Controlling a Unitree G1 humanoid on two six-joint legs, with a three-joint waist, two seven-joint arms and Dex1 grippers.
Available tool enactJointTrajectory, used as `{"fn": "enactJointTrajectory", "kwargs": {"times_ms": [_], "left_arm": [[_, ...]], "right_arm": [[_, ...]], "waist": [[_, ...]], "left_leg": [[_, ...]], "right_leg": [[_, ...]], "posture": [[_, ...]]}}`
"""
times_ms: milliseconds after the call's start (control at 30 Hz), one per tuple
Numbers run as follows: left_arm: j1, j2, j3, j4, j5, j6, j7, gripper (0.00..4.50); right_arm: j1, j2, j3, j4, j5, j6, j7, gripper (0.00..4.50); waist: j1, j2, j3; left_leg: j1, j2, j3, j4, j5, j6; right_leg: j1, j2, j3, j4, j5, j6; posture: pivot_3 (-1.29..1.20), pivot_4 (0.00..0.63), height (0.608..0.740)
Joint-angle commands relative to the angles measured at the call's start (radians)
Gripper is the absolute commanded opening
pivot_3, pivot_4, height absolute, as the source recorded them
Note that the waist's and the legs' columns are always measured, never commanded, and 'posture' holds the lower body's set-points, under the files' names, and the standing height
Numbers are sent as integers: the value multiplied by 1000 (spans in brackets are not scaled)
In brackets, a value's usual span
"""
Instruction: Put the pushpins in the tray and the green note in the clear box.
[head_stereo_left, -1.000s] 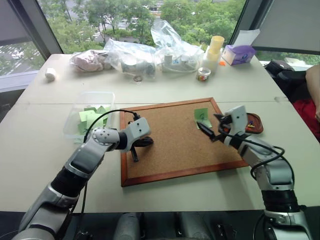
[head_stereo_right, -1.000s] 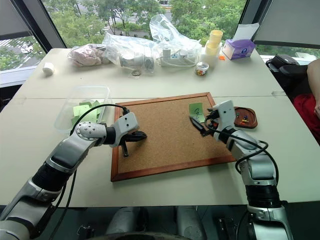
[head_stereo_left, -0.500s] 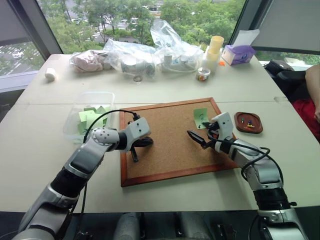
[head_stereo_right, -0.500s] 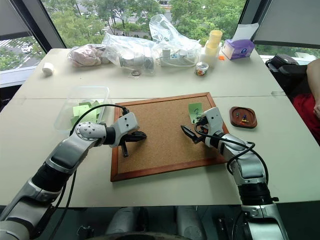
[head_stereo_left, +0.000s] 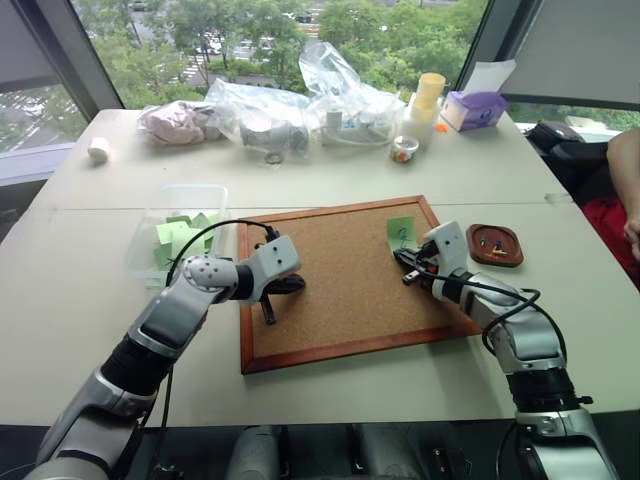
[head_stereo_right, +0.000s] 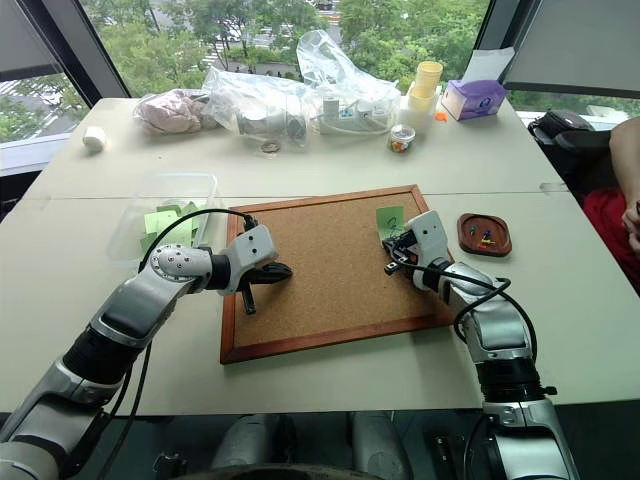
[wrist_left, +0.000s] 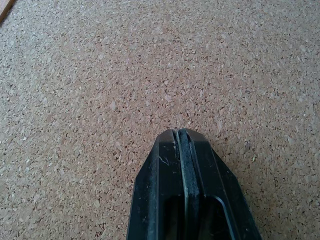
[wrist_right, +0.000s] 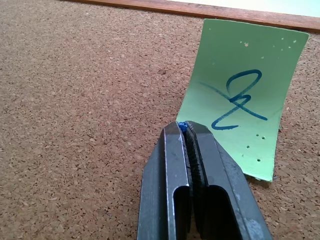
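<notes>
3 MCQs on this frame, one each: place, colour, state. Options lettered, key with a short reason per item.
1. Where does the green note lie?
A. In the clear box
B. On the cork board, near its far right corner
C. In the tray

2. What colour is the squiggle on the green note?
A. Red
B. Blue
C. White

3. How does the right gripper stand?
A. Shut, with a small blue thing pinched at its tips
B. Wide open above the tray
C. Shut on a plastic bag

Key: 1 B, the note sits on the cork board beside the right gripper, apart from the clear box and the tray. 2 B, the right wrist view shows a blue pen stroke. 3 A, the fingers meet with a blue speck, probably a pushpin, between their tips at the note's edge.
</notes>
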Motion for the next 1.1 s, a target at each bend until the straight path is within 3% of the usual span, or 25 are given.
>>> {"fn": "enactJointTrajectory", "kwargs": {"times_ms": [33, 200, 433, 600, 633, 667, 733, 900, 1100], "left_arm": [[19, -4, -31, 13, 5, 20, -10, 0], [29, 1, -31, 22, 6, 14, -14, 0], [31, 1, -29, 26, -1, 12, -24, 0], [-21, -115, 154, 7, -211, 171, -22, 0], [-52, -141, 214, 4, -272, 228, -21, 684], [-91, -168, 277, 13, -331, 273, -13, 974], [-169, -213, 384, 52, -420, 344, 21, 1964], [-331, -323, 519, 210, -541, 438, 121, 4442], [-439, -428, 519, 481, -528, 367, 174, 4476]], "right_arm": [[8, 4, 6, -32, -5, -37, 14, 45], [-18, 18, -85, -163, 18, -100, -48, 45], [-9, 16, -97, -261, 30, -74, -66, 45], [9, -26, -71, -307, 20, -66, -21, 45], [12, -35, -69, -316, 19, -64, -11, 0], [14, -48, -66, -323, 15, -66, 0, 0], [14, -73, -59, -331, 7, -70, 19, 0], [2, -121, -41, -343, -7, -90, 58, 0], [-21, -132, -33, -351, -14, -97, 69, 0]], "waist": [[0, 0, 0], [1, 1, 1], [2, -1, 0], [8, 0, 0], [11, -1, 1], [16, -2, 2], [20, -4, 3], [20, -3, 3], [19, -4, 3]], "left_leg": [[0, 0, 0, 0, 0, 0], [0, 0, 0, 0, 0, 0], [0, 0, 0, 0, 0, 0], [-1, 0, 0, 0, 0, 1], [-1, 0, 0, 0, 0, 1], [-2, 0, 0, 1, 0, 1], [-4, 0, -1, 2, 0, 1], [-3, -1, -1, 2, 0, 0], [-3, -1, -1, 1, 0, -1]], "right_leg": [[0, 0, 0, 0, 0, 0], [-1, 0, 0, 0, 0, 0], [-1, 0, 0, 0, 0, 0], [-1, 0, 0, 0, 0, 0], [-1, 0, -1, 0, 0, 0], [-2, 0, -1, 0, 0, 0], [-3, 0, -1, 0, 0, 0], [-2, 0, -1, 0, 0, 0], [-2, 0, -1, 0, 0, 0]], "posture": [[0, 150, 738], [0, 150, 738], [0, 150, 738], [0, 150, 738], [0, 150, 738], [0, 150, 738], [0, 150, 738], [0, 150, 738], [0, 150, 738]]}}
